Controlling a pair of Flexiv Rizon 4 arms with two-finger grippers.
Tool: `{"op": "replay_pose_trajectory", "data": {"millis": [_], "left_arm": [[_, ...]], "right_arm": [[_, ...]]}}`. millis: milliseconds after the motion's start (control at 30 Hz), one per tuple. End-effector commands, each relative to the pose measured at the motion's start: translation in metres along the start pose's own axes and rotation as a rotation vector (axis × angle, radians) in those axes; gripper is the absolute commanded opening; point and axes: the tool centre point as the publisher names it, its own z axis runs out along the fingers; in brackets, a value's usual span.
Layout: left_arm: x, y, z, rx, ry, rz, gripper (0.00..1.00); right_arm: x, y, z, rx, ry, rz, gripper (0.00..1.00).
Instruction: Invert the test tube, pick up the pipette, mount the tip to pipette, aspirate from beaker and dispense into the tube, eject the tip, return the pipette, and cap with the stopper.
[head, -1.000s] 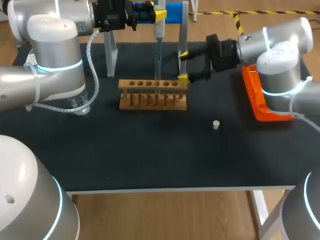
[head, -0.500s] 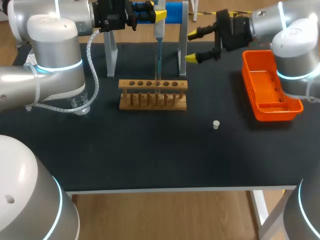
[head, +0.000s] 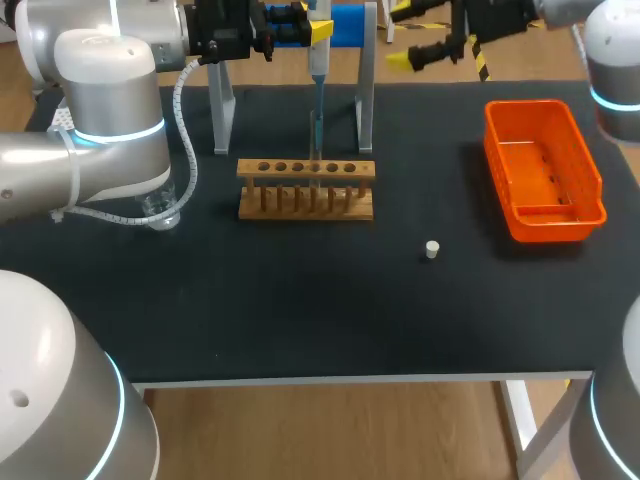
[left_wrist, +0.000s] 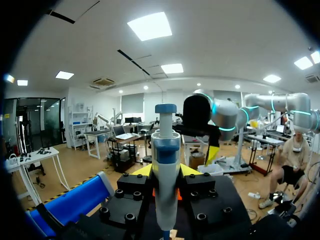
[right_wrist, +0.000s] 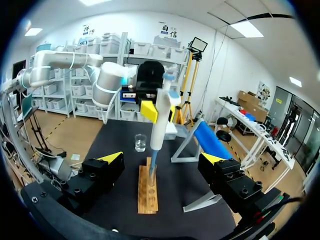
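Holding the pipette (head: 317, 75) tight between its fingers, the left end effector (left_wrist: 166, 172) was at the top middle of the frame. The pipette's thin end pointed down at the wooden rack (head: 306, 188) in the middle of the desk (head: 300, 310). The right end effector (head: 403, 36) was wide open and empty at the upper right. The small white stopper (head: 432, 249) lay alone, lower right of the rack. The orange bin (head: 592, 192) sat far right, the beaker (head: 160, 208) far left.
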Motion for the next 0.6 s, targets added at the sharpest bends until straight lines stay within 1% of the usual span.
{"op": "replay_pose_trajectory", "data": {"millis": [33,233,433,467,500,533,567,600], "left_arm": [[0.0,0.0,0.001,0.002,-0.002,0.001,0.0],[0.0,0.0,0.001,0.002,-0.002,0.001,0.0],[0.0,0.0,0.001,0.002,-0.002,0.001,0.0],[0.0,0.0,0.001,0.002,-0.002,0.001,0.0],[0.0,0.0,0.001,0.002,-0.002,0.001,0.0],[0.0,0.0,0.001,0.002,-0.002,0.001,0.0],[0.0,0.0,0.001,0.002,-0.002,0.001,0.0],[0.0,0.0,0.001,0.002,-0.002,0.001,0.0]], "right_arm": [[-0.005,0.022,-0.01,0.045,0.004,0.003,1.0],[-0.014,0.05,-0.01,0.036,-0.014,-0.004,1.0],[-0.019,0.075,-0.003,0.021,-0.005,-0.011,1.0],[-0.019,0.079,-0.001,0.019,0.0,-0.016,0.98],[-0.019,0.083,0.0,0.016,0.004,-0.021,0.78],[-0.019,0.087,0.0,0.015,0.004,-0.022,0.52],[-0.019,0.091,0.001,0.014,0.005,-0.022,0.32],[-0.018,0.094,0.001,0.009,0.007,-0.024,0.15]]}}
